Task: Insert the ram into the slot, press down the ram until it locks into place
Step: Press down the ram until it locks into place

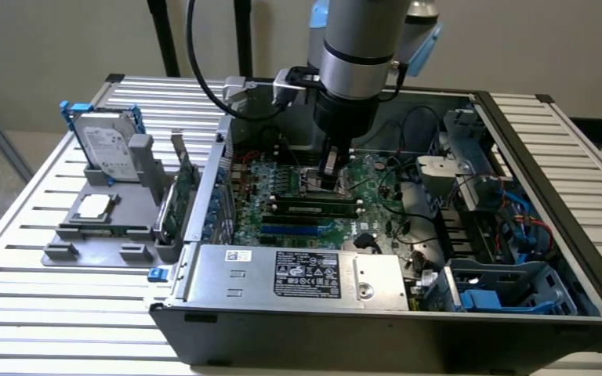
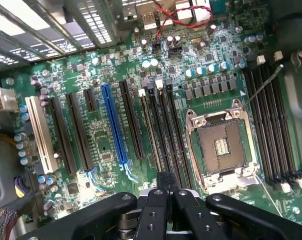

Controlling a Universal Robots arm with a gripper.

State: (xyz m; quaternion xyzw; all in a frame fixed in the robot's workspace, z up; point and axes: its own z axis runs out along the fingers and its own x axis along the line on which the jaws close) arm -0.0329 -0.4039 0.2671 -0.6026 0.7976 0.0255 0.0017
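Note:
In the exterior view the ram, a long green stick with black chips, lies along the black sockets on the motherboard inside the open computer case. My gripper reaches down into the case and hangs just behind the ram, close over the board. Through the wrist camera the fingers are pressed together, so the gripper is shut with nothing visible between them. It stands over one end of a group of parallel black slots, beside the open processor socket. Whether the fingertips touch the ram I cannot tell.
A blue socket and a white one run parallel to the slots. The power supply fills the case's front, with cables and a blue drive cage at the exterior view's right. Outside the case stand a hard drive and an upright green card.

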